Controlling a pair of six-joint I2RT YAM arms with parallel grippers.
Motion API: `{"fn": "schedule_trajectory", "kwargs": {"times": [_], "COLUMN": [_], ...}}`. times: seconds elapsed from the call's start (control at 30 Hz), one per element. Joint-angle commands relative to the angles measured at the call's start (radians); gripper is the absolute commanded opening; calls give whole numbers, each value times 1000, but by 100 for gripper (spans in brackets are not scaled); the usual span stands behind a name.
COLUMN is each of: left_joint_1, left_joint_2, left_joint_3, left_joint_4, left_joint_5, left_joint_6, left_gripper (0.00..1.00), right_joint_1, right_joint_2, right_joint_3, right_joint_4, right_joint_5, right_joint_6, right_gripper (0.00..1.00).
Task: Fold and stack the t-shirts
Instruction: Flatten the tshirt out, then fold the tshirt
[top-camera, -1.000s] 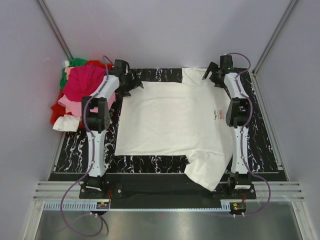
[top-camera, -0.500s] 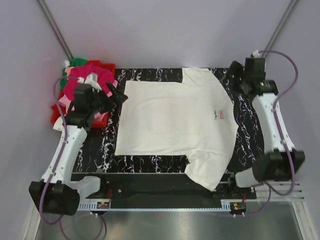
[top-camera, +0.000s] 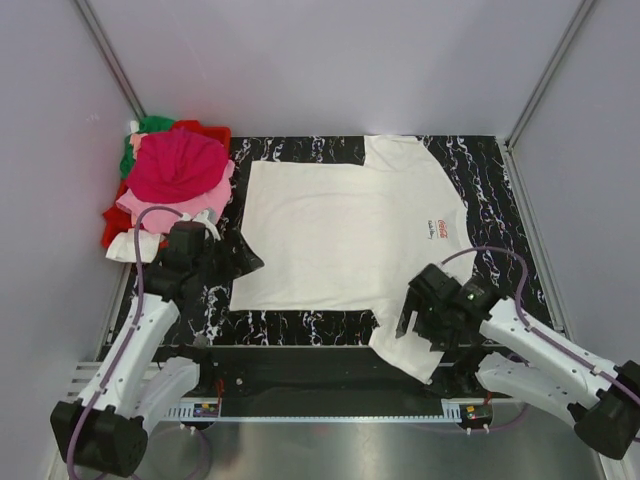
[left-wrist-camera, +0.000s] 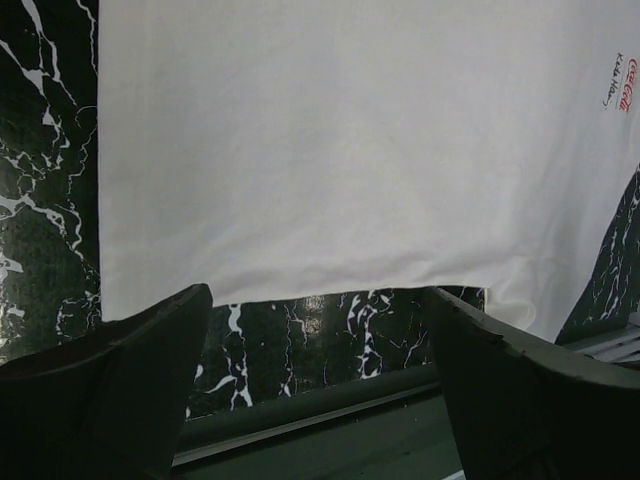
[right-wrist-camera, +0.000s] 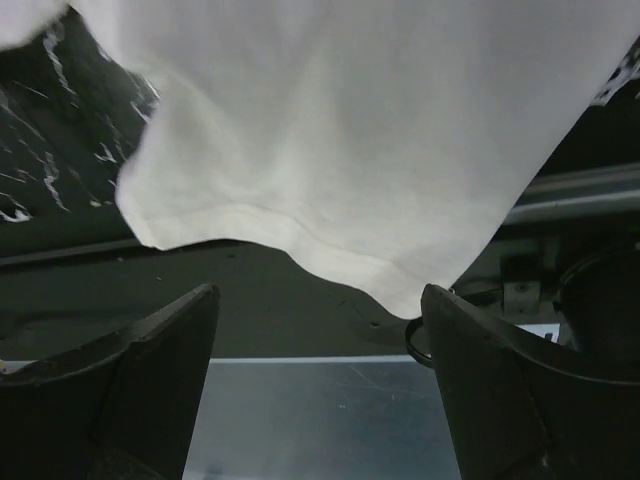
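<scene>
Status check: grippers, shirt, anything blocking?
Both open, empty: left gripper at the white t-shirt near hem, right gripper over its near sleeve. Shirt flat, unfolded, sleeve overhanging the mat edge. Nothing in the way.

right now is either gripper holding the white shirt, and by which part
Nothing is held. The left gripper is open near a hem corner of the white t-shirt, the right gripper open by its sleeve.

even soft light, blurred wrist foregrounds
</scene>
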Motion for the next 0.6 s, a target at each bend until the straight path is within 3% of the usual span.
{"fn": "schedule_trajectory", "kwargs": {"times": [0.0,0.1,0.4,0.53,0.57], "left_joint_1": [-6,-7,-17,-23,-24], "left_joint_2": [-64,-107,-132,-124,-124], "left_joint_3": [18,21,22,18,16], "left_joint_4": [-62,-79,-96,-101,-104], "left_joint_5": [-43,-43,-43,-71,-77], "left_joint_6": [30,22,14,-6,-10], "left_gripper": [92,92,93,93,93], "right_joint_1": [154,298,332,335,338], "right_joint_2": [48,169,323,380,398], "right_joint_3": [-64,-62,-125,-93,-89], "right_joint_4": [5,37,146,140,137], "right_joint_5": [-20,5,39,52,54], "right_joint_6": [199,290,339,325,324], "right_gripper": [89,89,82,70,60]}}
